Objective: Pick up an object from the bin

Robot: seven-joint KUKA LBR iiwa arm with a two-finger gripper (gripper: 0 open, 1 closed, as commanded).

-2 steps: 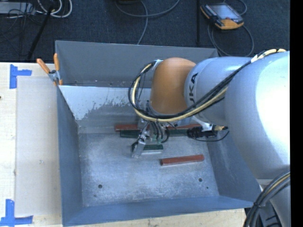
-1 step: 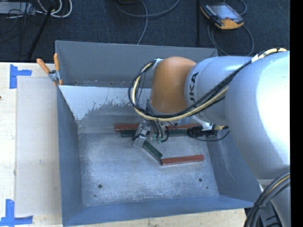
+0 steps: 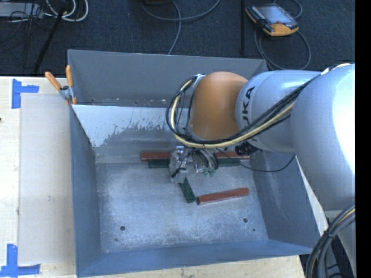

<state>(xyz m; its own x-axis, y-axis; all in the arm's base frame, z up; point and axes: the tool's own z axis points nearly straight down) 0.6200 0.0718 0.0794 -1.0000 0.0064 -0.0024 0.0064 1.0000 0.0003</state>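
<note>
The pick is not yet made: nothing can be seen lifted. The pincer (image 3: 188, 169) hangs low over the floor of the bin (image 3: 133, 219), toward 12 o'clock from its middle, under the arm's orange cover (image 3: 215, 106). Whether it is open or closed I cannot tell, and I see nothing in its grip.

The nearest thing is a small dark green block (image 3: 186, 191), just at 6 o'clock of the pincer. It is short, narrow and lying flat at a slant. Its lower end is beside the left tip of a reddish-brown bar (image 3: 224, 196), which runs off toward 3 o'clock. A second brown bar (image 3: 155, 155) lies at 10 o'clock by the back wall.

By my judgement, closing on a piece and the lift are still left.
</note>
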